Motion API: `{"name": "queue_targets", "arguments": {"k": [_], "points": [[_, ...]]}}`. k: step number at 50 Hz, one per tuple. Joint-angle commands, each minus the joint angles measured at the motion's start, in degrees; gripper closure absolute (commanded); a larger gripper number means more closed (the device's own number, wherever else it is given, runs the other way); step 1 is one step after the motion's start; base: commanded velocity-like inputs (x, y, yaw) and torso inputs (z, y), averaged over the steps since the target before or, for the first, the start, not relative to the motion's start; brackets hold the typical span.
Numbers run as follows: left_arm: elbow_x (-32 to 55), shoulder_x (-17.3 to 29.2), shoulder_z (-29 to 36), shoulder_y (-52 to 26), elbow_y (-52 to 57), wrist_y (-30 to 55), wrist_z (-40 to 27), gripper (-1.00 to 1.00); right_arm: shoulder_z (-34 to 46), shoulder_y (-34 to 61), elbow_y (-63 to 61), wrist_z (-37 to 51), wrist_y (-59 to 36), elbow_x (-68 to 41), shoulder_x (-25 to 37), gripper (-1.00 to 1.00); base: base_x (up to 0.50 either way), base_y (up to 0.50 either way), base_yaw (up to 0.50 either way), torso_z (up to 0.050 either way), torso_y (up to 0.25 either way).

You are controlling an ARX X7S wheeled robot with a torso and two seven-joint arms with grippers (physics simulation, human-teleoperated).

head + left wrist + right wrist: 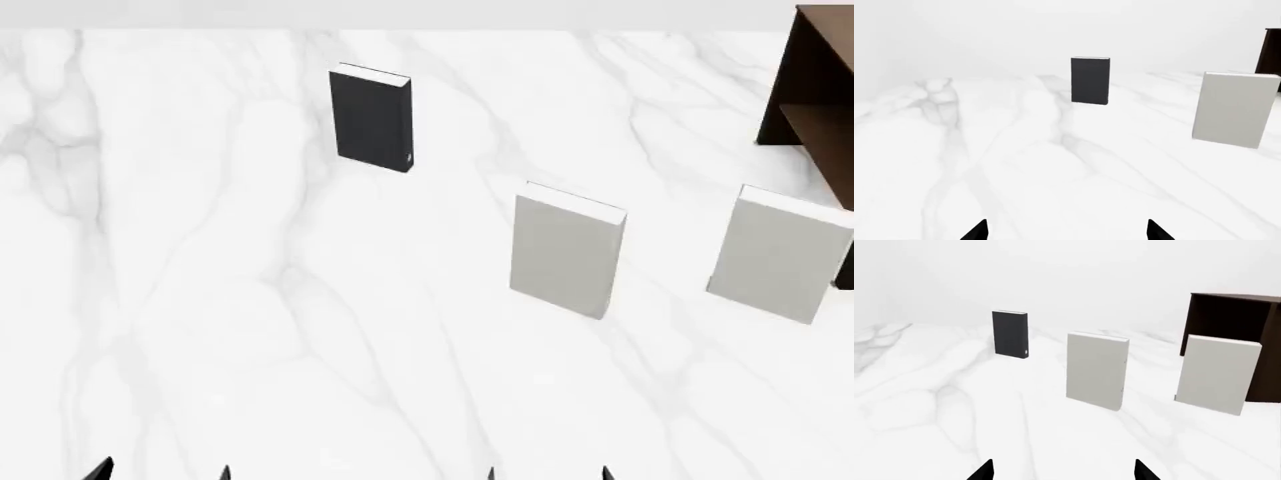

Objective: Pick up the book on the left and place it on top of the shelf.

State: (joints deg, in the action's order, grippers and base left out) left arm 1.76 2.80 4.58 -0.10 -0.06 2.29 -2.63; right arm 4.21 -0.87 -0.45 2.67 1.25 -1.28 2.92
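Note:
The dark charcoal book (370, 120) stands upright on the white marble table, far left of the row; it also shows in the left wrist view (1089, 80) and the right wrist view (1010, 334). The dark brown shelf (814, 95) stands at the far right edge, also in the right wrist view (1237, 335). My left gripper (160, 472) is open and empty at the near edge, well short of the book; its tips show in its wrist view (1066, 232). My right gripper (547, 474) is open and empty too (1064, 471).
Two pale grey-white books stand upright right of the dark one: the middle one (565, 251) and one (778, 254) close in front of the shelf. The marble table (240, 320) spreads under everything.

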Motion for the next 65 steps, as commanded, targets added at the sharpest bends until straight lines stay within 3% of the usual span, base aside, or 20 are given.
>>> {"name": "queue_targets", "arguments": {"k": [1, 22, 26, 32, 37, 38, 42, 49, 65], "points": [[-0.27, -0.38, -0.72, -0.16, -1.32, -0.93, 0.12, -1.0, -0.44, 0.36, 0.98, -0.1, 0.69, 0.66, -0.4, -1.0, 0.0, 0.0, 0.0, 0.0, 0.0], [1.46, 1.41, 1.54, -0.28, -0.8, -0.3, -1.96, -1.0, 2.05, 0.08, -0.21, 2.15, -0.54, -0.73, 1.43, -1.0, 0.0, -0.1, 0.0, 0.0, 0.0], [3.39, 2.24, 1.38, -0.99, 3.86, 5.17, -1.34, -1.0, 1.49, 1.05, -6.61, 2.91, -7.99, -1.93, 1.88, -1.0, 0.0, 0.0, 0.0, 0.0, 0.0], [6.84, 4.86, 0.63, -6.25, 19.25, 26.07, -1.6, -1.0, 1.15, 7.36, -21.84, 3.45, -30.21, -4.48, 3.69, -1.0, 0.0, 0.0, 0.0, 0.0, 0.0], [10.57, 6.81, -0.46, -16.26, 30.59, 45.61, -1.75, -1.0, 0.66, 19.97, -33.66, 5.56, -50.95, -5.11, 4.61, -1.0, 0.0, 0.0, 0.0, 0.0, 0.0], [14.66, 6.58, -2.72, -20.91, 33.6, 54.06, -0.55, -1.0, 0.46, 26.42, -35.72, 6.27, -59.07, -5.19, 4.6, -1.0, 0.0, 0.0, 0.0, 0.0, 0.0], [16.49, 7.57, -4.51, -30.61, 36.44, 64.38, -1.59, -1.0, -1.17, 39.15, -38.17, 5.95, -73.33, -7.15, 3.97, -1.0, 0.0, 0.0, 0.0, 0.0, 0.0], [17.51, 8.58, -5.69, -37.98, 36.66, 70.09, -2.02, -1.0, -2.0, 47.41, -34.84, 6.05, -78.54, -8.05, 2.96, -1.0, 0.0, 0.0, 0.0, 0.0, 0.0], [17.33, 9.49, -4.99, -37.63, 36.62, 69.16, -2.65, -1.0, -2.3, 47.18, -34.08, 5.43, -78.32, -9.81, 2.92, -1.0, 0.3, 0.0, 0.0, 0.0, 0.0]]}}
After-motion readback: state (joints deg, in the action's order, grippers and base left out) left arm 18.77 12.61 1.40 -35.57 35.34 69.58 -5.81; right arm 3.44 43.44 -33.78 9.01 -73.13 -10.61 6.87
